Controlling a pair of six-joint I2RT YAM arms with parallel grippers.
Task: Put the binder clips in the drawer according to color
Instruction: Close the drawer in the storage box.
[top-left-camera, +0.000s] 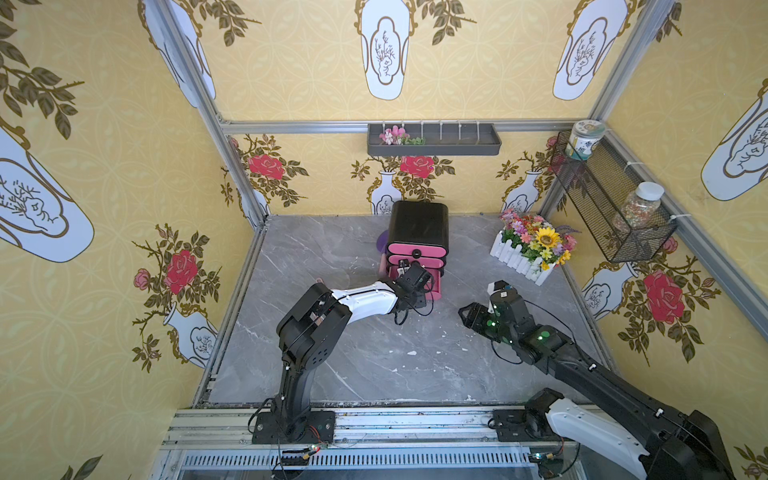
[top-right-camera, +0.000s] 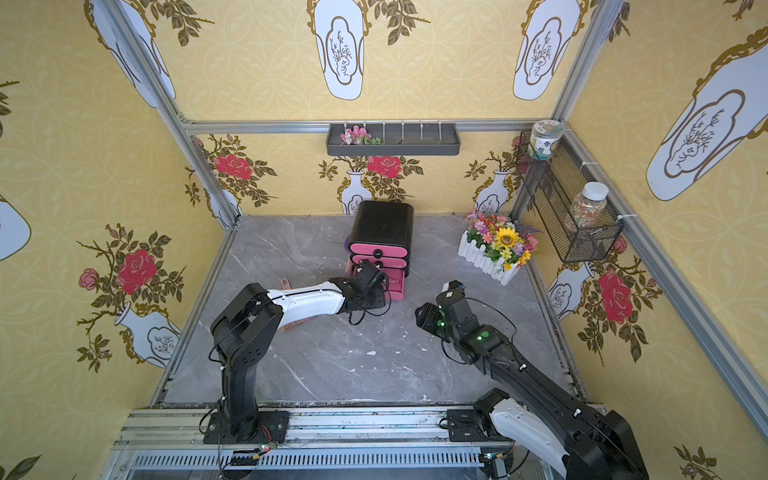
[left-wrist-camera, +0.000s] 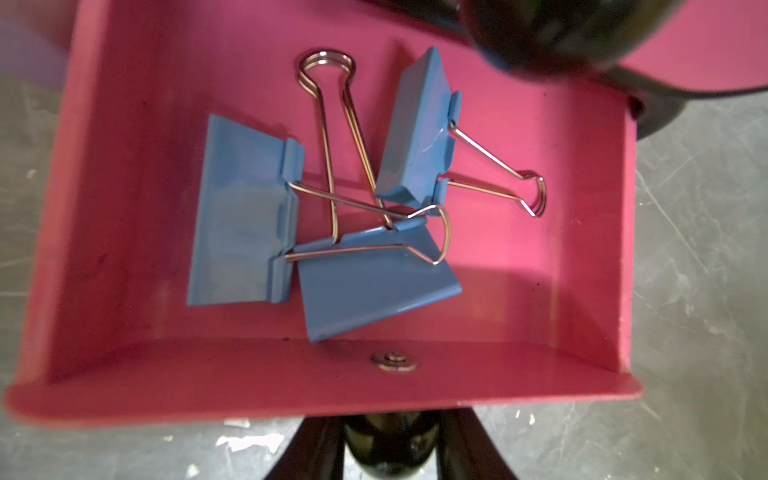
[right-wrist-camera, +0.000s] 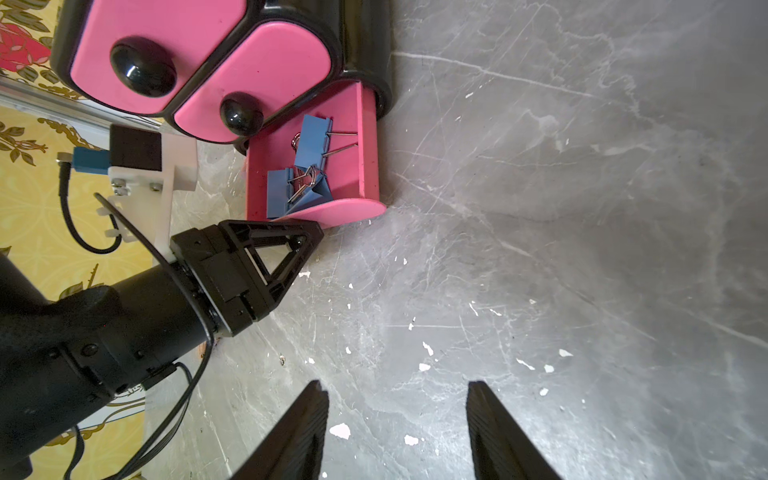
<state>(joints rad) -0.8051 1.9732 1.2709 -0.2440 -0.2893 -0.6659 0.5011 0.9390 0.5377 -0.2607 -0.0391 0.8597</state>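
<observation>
Blue clips (left-wrist-camera: 243, 216) in drawer (left-wrist-camera: 124, 208), beyond left claw (left-wrist-camera: 390, 432) (clamped)

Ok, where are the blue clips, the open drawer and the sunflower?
blue clips (left-wrist-camera: 241, 216): left wrist view, one clip's flat side.
open drawer (left-wrist-camera: 208, 365): left wrist view, inside its front wall.
sunflower (top-left-camera: 545, 237): a top view, its dark middle.

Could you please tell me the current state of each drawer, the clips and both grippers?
Bottom drawer: pulled open.
Middle drawer: shut.
Top drawer: shut.
Blue binder clips: three, lying overlapped inside the open drawer.
Left gripper: shut on that drawer's knob.
Right gripper: open, empty.
</observation>
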